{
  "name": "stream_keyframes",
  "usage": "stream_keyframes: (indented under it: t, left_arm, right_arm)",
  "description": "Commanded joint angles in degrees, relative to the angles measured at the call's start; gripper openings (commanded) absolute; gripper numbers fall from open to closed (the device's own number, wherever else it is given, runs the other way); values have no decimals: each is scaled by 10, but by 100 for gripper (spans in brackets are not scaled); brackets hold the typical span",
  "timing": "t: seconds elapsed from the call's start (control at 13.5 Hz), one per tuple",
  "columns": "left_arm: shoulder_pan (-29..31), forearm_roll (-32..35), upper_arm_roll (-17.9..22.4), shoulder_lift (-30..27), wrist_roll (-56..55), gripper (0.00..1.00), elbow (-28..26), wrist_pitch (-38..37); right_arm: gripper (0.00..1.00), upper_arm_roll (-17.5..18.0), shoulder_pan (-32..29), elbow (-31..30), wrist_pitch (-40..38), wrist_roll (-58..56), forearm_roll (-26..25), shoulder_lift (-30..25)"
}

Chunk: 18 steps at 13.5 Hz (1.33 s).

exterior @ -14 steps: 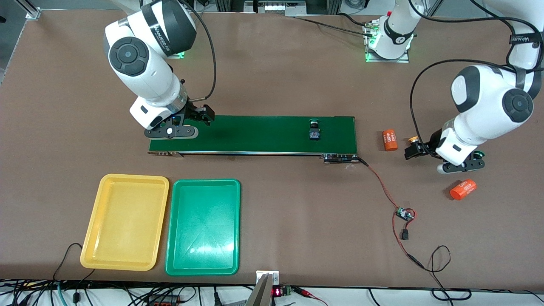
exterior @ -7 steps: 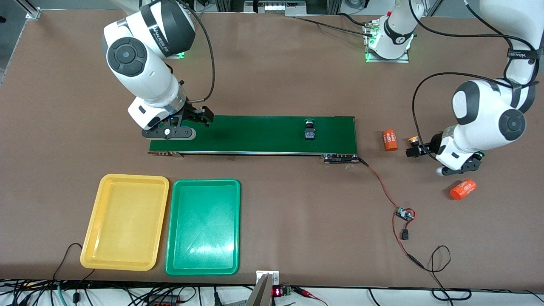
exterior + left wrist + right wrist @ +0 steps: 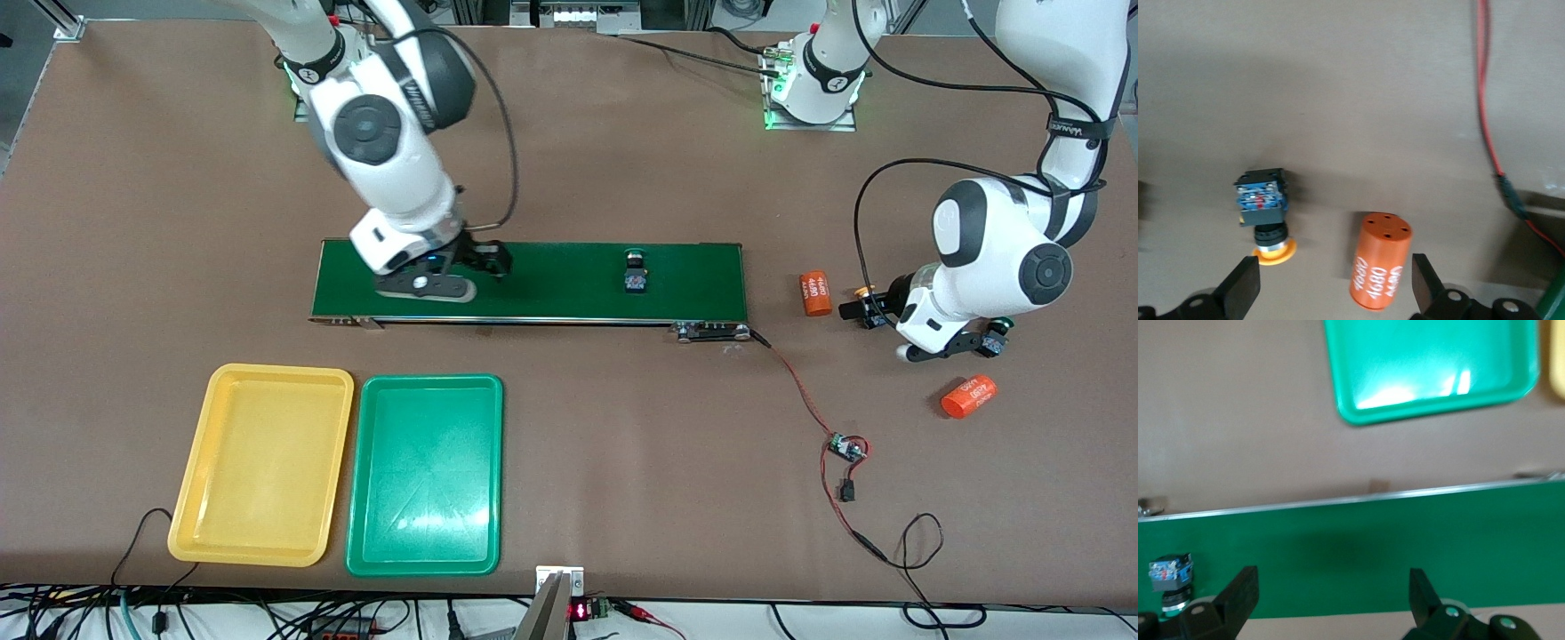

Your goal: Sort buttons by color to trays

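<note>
risk: the green-capped black push-button (image 3: 635,275) rides the long dark green conveyor belt (image 3: 551,307) toward the right gripper (image 3: 480,264), fingers apart over the belt, and a mistimed closure would miss it, while the left gripper (image 3: 876,313), fingers apart off the belt's end, could nudge the printed orange cylinder (image 3: 1381,269) beside the yellow-capped button (image 3: 1265,213).

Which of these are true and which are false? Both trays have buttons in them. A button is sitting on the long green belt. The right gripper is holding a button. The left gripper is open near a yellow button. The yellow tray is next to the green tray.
1. Both trays have buttons in them. False: the yellow tray and the green tray are both empty.
2. A button sits on the belt. True: a green-capped button is on the conveyor belt.
3. The right gripper holds a button. False: the right gripper is open over the belt, holding nothing.
4. The left gripper is open near a yellow button. True: the left gripper is open just above the yellow-capped button.
5. The trays are side by side. True.
</note>
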Motion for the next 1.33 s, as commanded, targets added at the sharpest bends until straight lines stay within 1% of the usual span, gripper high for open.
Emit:
stream_keyframes:
  t: [0.0, 0.15, 0.37, 0.44, 0.59, 0.74, 0.81, 0.89, 0.96, 1.11, 1.19, 1.26]
  left_arm:
    - [20, 61, -4, 18, 1, 100, 3, 1]
    - [33, 69, -4, 31, 3, 100, 3, 19]
    - [39, 69, -4, 49, 3, 100, 3, 21]
    - [44, 69, -5, 58, 3, 100, 3, 25]
    - [53, 69, -5, 76, 6, 100, 3, 60]
    - [56, 69, -5, 82, 5, 100, -4, 60]
    - [56, 69, -5, 81, 5, 96, -7, 60]
    - [56, 69, -5, 79, 5, 83, -13, 59]
    - [56, 68, -5, 78, 3, 66, -19, 56]
    - [56, 68, -7, 72, 0, 26, -29, 52]
    - [55, 68, -13, 67, 1, 11, -29, 41]
    - [55, 68, -24, 57, 4, 1, -28, 27]
  right_arm:
    - [100, -4, 24, 4, 10, 22, 1, 25]
    - [100, -4, 31, 3, 36, 24, 1, 35]
    - [100, -4, 33, 3, 59, 26, 1, 46]
    - [100, -4, 33, 3, 61, 26, 1, 48]
    - [100, -4, 32, 3, 61, 27, 2, 48]
    - [100, -4, 39, 3, 61, 42, 2, 51]
    - [100, -4, 42, 3, 62, 44, 1, 52]
    - [100, -4, 42, 3, 63, 44, 1, 56]
    - [100, -4, 45, 3, 63, 45, 1, 57]
    - [100, -4, 60, 3, 63, 51, -4, 59]
    - [100, -5, 65, 5, 65, 70, -6, 66]
    - [100, -5, 72, 4, 75, 84, -9, 69]
